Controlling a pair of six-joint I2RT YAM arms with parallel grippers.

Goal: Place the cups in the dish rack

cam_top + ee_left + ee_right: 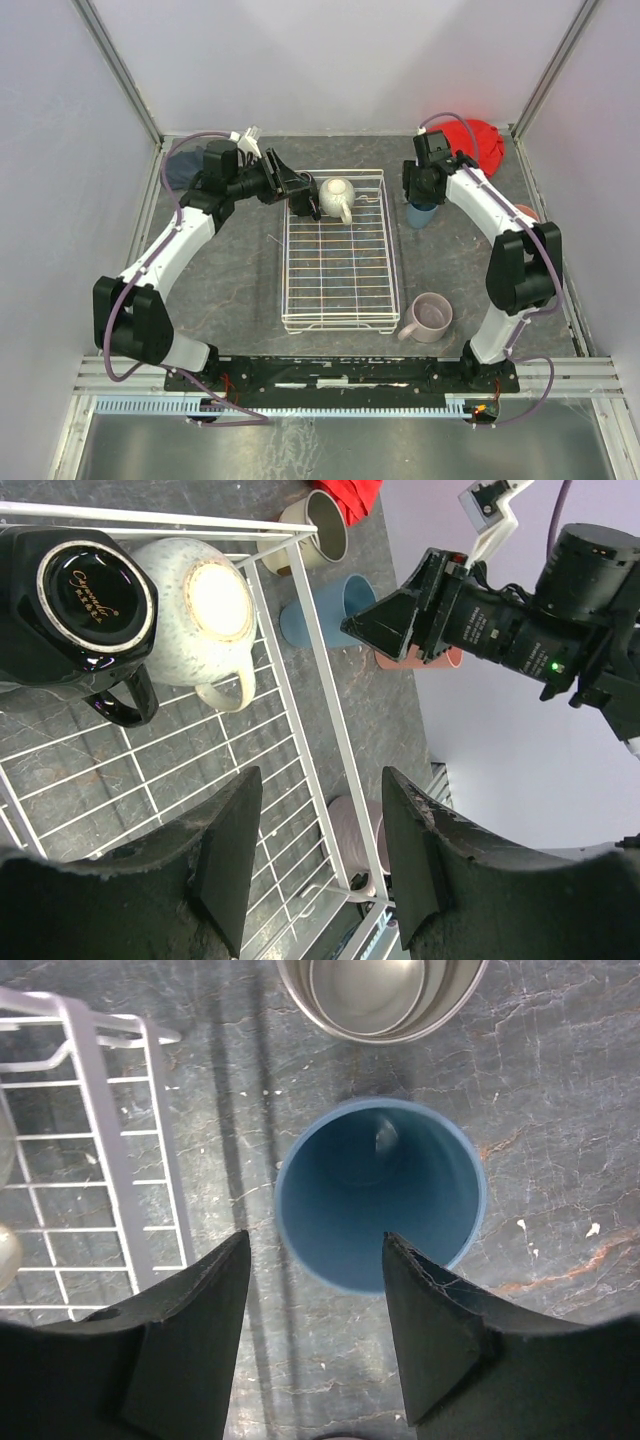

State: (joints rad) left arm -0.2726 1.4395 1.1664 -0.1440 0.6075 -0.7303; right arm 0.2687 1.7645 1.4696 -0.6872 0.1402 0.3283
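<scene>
The white wire dish rack (340,300) lies mid-table. A cream mug (337,196) and a black mug (85,600) stand upside down in its far end; the cream mug also shows in the left wrist view (195,610). My left gripper (322,780) is open and empty over the rack's far left (300,192). My right gripper (315,1245) (422,195) is open and empty just above the blue tumbler (380,1205), right of the rack. A steel tumbler (380,995) stands beyond it. A salmon tumbler (527,213) stands far right. A mauve mug (430,317) stands by the rack's near right corner.
A red cloth (475,140) lies at the back right corner and a dark blue cloth (185,165) at the back left. Walls enclose the table on three sides. The rack's right rail (100,1080) runs close to the blue tumbler.
</scene>
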